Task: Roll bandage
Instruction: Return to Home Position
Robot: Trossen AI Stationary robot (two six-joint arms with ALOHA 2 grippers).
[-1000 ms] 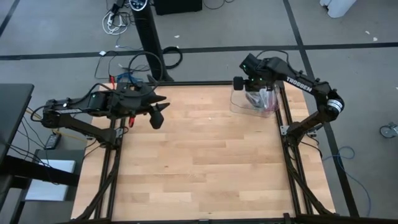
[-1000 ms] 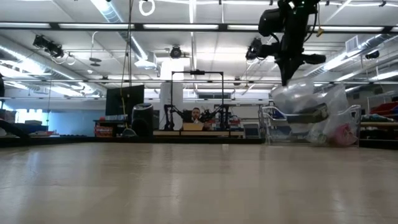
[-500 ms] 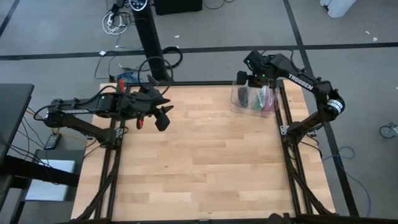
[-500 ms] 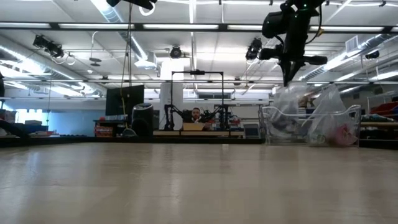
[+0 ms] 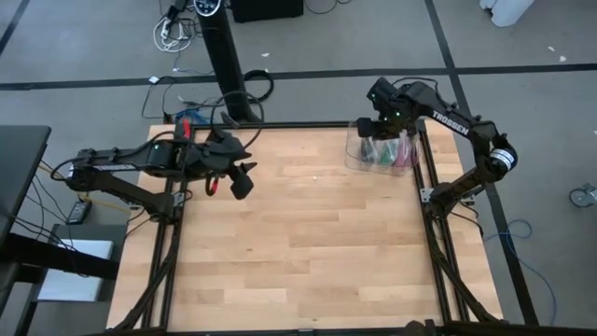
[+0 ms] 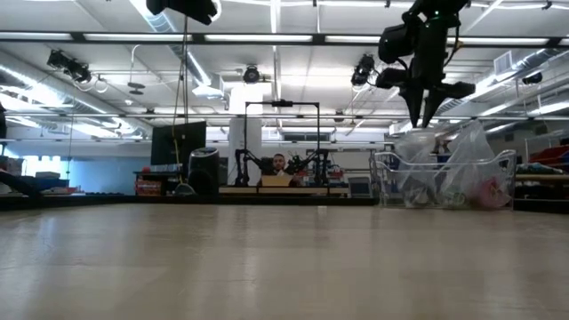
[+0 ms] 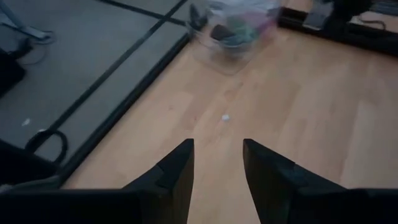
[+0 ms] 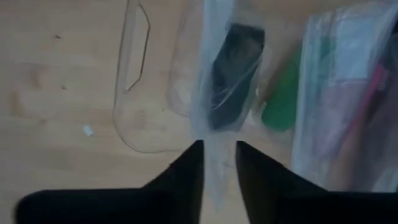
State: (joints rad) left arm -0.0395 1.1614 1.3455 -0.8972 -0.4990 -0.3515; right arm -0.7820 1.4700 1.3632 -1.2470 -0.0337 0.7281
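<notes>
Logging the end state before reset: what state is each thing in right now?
bandage: rolled, inside the ziplock bag.
ziplock bag: lying in the clear bin, not gripped.
clear bin: upright at the far right corner of the table.
right gripper: open, above the bin.
left gripper: open, empty, over the table's far left.

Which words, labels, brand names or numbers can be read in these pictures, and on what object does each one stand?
"TROSSEN": white capital letters along the upper link of the right arm, read in the high view.
Bags in the clear bin: colours show, but any print is too blurred to read.
Room behind the table, low view: any signs there are too small to read.
No numbers can be read anywhere.
</notes>
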